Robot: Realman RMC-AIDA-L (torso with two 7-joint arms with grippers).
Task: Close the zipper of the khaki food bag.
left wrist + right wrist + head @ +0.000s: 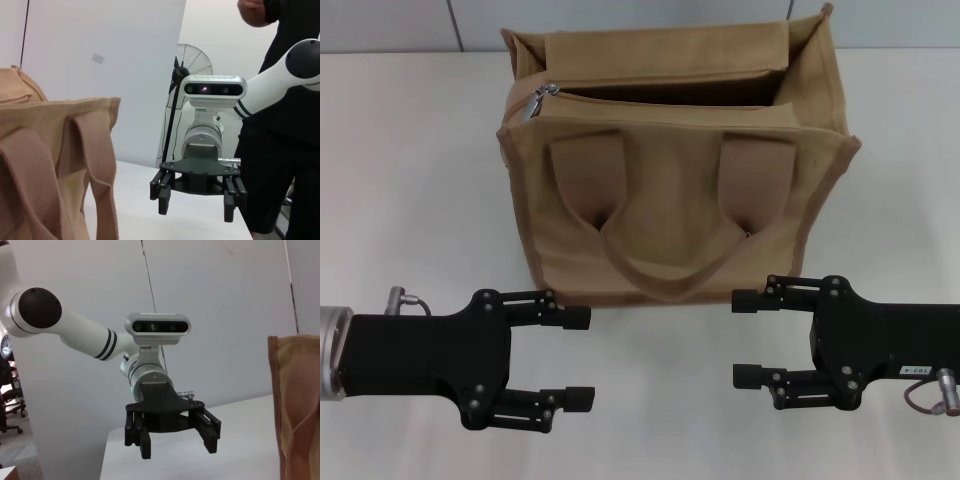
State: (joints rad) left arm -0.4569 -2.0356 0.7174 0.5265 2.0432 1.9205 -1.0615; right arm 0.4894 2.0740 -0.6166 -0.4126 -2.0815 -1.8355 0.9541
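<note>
Item: khaki food bag [670, 190], boxy tan canvas tote, darker brown piping along its edges, two wide webbing loop handles; the near handle [670, 215] drooped against the front panel. It stood upright on a white table [410, 180], at the middle of the head view and beyond both grippers.

Zipper [660, 100]: fabric-backed line, long axis running left to right along the bag's top. The mouth gaped open over most of that length. The small shiny silver pull tab [534, 105] sat at the bag's left end, so closing would mean drawing it rightward across the top.

Left gripper [575, 356]: black, two-fingered, fingers spread wide and holding nothing; it hung over the table in front of the bag's lower left corner, apart from the fabric. By judgement it was the nearer one to the pull tab, which lay forward of it and higher.

Right gripper [748, 337]: the same build, likewise spread and empty, in front of the bag's lower right corner, not touching it. It was well apart from the tab and better placed to steady the right end.

Beyond the table: a standing fan [192, 62] and a person in black [285, 120].
</note>
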